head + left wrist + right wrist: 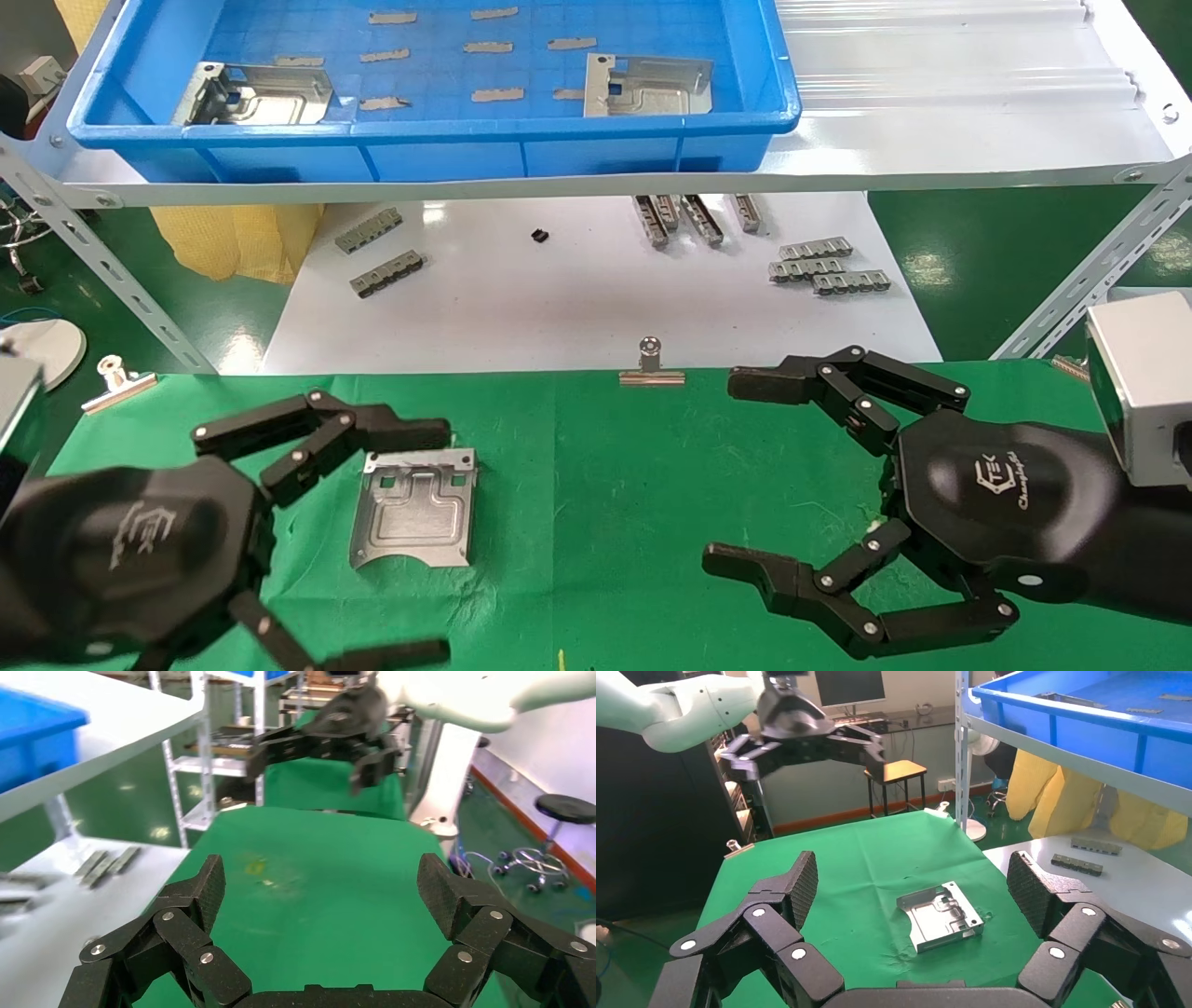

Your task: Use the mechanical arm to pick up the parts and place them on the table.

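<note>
One silver part (414, 508) lies flat on the green table (596, 485), free of both hands; it also shows in the right wrist view as the part (940, 915). Two more parts (256, 93) (647, 86) lie in the blue bin (428, 149). My left gripper (433, 540) hangs open above the cloth just left of the lying part, holding nothing; in its own view the left gripper (323, 885) spans bare cloth. My right gripper (731, 471) is open and empty to the right, and the right gripper (912, 881) faces the part from a distance.
The bin stands on a white metal shelf (931, 140) above a glossy white board (577, 308) strewn with grey comb-like strips (829, 266). Binder clips (652, 368) (116, 382) pin the cloth's far edge. A slanted shelf leg (1090, 270) stands at the right.
</note>
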